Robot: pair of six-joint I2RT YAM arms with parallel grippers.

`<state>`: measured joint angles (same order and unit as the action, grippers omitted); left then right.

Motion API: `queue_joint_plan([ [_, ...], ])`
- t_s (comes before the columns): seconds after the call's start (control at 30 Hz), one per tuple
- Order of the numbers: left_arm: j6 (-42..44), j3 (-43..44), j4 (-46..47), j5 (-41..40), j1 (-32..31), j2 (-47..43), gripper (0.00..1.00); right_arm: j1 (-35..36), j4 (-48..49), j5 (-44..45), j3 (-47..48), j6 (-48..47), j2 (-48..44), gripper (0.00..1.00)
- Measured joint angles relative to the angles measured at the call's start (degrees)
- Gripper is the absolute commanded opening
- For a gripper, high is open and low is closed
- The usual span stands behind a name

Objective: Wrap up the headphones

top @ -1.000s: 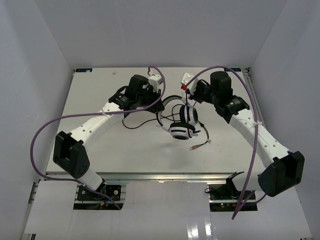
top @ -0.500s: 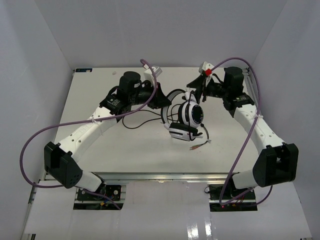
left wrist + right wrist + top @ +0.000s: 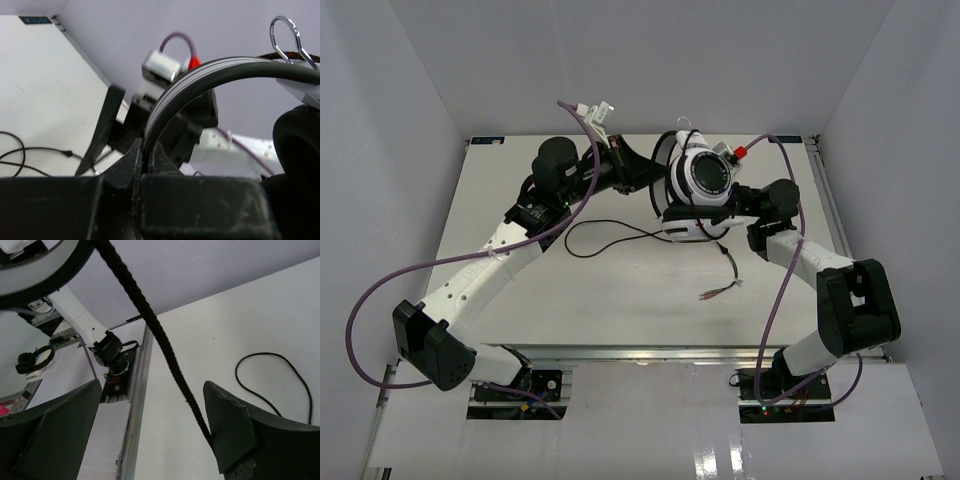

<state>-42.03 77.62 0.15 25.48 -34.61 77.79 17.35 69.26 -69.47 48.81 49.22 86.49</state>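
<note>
Although the closed left fingers pinch the headband of the white, black-padded over-ear headphones aloft near the far edge of the desk, their thin black cord passes ungripped between the spread right fingers, with wrapping already begun.

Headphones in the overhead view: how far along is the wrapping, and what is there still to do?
Done: the left gripper is shut on the headband, holding the headphones up. In hand: the cord runs between the fingers of the open right gripper. Left: most of the cord lies loose on the table, its frayed end free, so the winding looks barely begun.
</note>
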Motion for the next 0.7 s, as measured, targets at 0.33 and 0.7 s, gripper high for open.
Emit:
queue_joint_plan([
  [0.33, -14.9, 0.0, 8.4, -18.2, 0.0, -0.6, 0.0, 6.7, 2.5, 3.2, -7.5, -5.2, -6.9, 0.66],
  [0.7, -16.6, 14.5, -6.1, -37.2, 0.2, 0.5, 0.0, 13.6, 0.0, 4.2, -7.3, -10.4, -7.7, 0.08],
])
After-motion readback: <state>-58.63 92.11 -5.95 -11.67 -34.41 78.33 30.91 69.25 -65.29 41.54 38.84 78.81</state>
